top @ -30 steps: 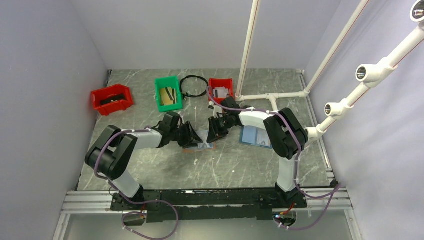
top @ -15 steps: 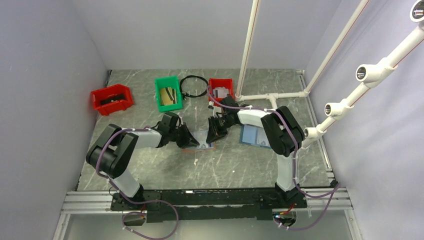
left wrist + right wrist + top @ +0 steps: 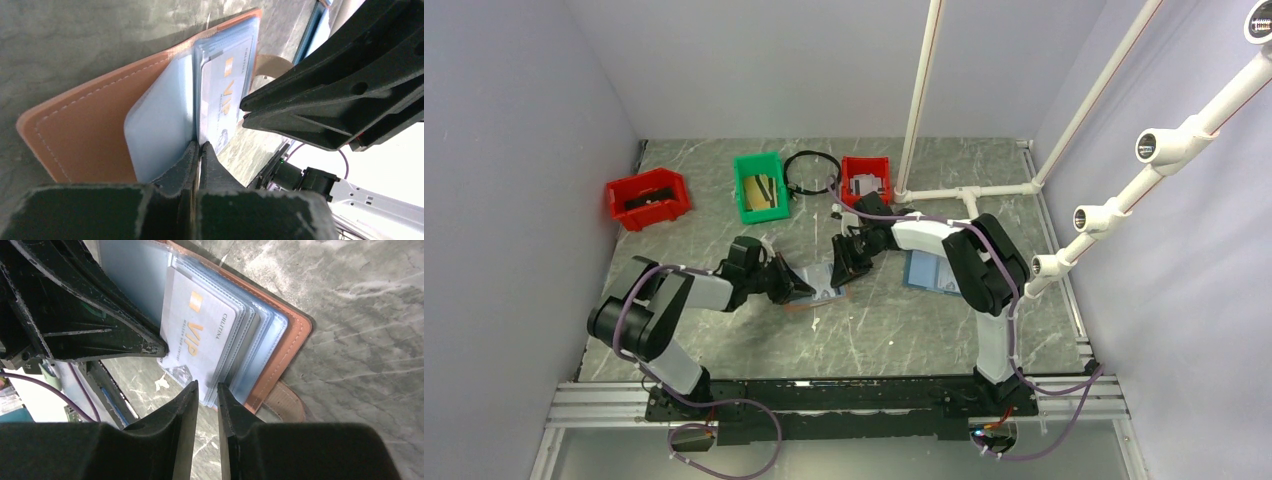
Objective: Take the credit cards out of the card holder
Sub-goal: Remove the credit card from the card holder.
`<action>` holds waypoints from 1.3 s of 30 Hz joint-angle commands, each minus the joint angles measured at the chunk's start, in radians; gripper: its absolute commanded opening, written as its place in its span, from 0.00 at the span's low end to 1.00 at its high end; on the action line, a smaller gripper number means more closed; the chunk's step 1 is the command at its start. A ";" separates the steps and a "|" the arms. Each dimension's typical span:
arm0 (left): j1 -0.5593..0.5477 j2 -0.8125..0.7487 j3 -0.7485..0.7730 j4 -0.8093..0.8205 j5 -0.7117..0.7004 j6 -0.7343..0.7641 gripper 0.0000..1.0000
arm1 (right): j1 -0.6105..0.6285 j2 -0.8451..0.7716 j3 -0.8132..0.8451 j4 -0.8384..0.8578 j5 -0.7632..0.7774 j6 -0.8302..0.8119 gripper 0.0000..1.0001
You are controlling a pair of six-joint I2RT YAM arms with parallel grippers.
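The card holder point(image 3: 821, 283) lies open between my two grippers, with a reddish-brown cover point(image 3: 90, 135) and pale blue pocket pages. A pale credit card point(image 3: 200, 335) printed "VIP" sits in the top pocket and also shows in the left wrist view point(image 3: 225, 100). My left gripper point(image 3: 200, 146) is shut on the edge of a pocket page by the spine. My right gripper point(image 3: 207, 386) is closed to a narrow gap on the outer edge of the page stack, next to the side tab point(image 3: 285, 402). Both grippers show in the top view, left gripper point(image 3: 796, 286) and right gripper point(image 3: 844, 266).
A second holder with a blue cover point(image 3: 932, 270) lies right of the right gripper. At the back stand a red bin point(image 3: 648, 197), a green bin point(image 3: 761, 186), a black cable ring point(image 3: 812, 171) and another red bin point(image 3: 866, 178). White pipes point(image 3: 921, 110) rise at the back right.
My left gripper has closed from partly open and drawn back to the left. The holder has shifted slightly left with it. My right gripper has moved a little left, staying on the holder's right edge.
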 commanded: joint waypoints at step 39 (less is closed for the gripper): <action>0.159 -0.175 -0.111 -0.162 0.171 0.032 0.05 | 0.057 0.083 0.025 -0.043 0.150 -0.102 0.26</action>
